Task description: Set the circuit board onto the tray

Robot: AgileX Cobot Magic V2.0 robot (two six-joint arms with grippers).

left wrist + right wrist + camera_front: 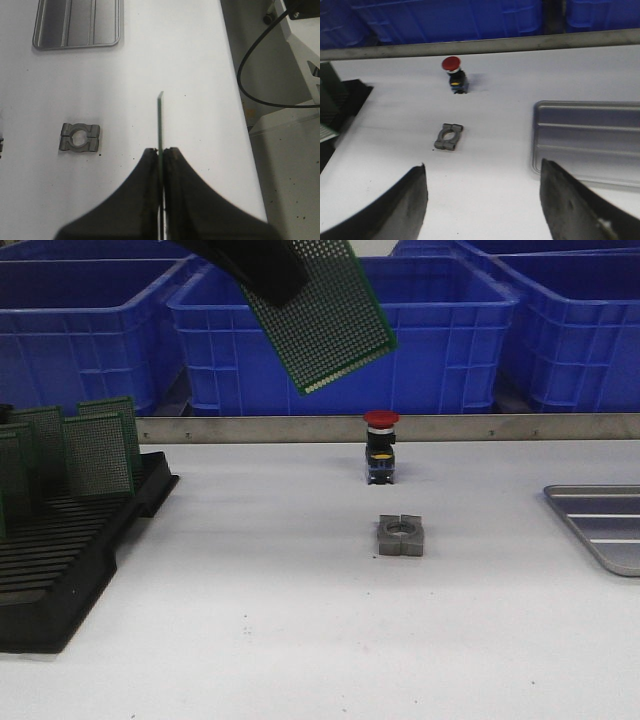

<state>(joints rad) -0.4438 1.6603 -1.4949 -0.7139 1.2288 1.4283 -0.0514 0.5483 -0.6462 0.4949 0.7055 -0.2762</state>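
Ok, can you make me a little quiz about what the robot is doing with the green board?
1. True or false: the circuit board already lies on the tray.
2. Which gripper holds the board? A) left gripper B) right gripper
3. Fill in: the push button has a ___ cap.

Key: 1 false, it is held up in the air. 2 A, shut on the board's edge; the right is open and empty. 3 red.
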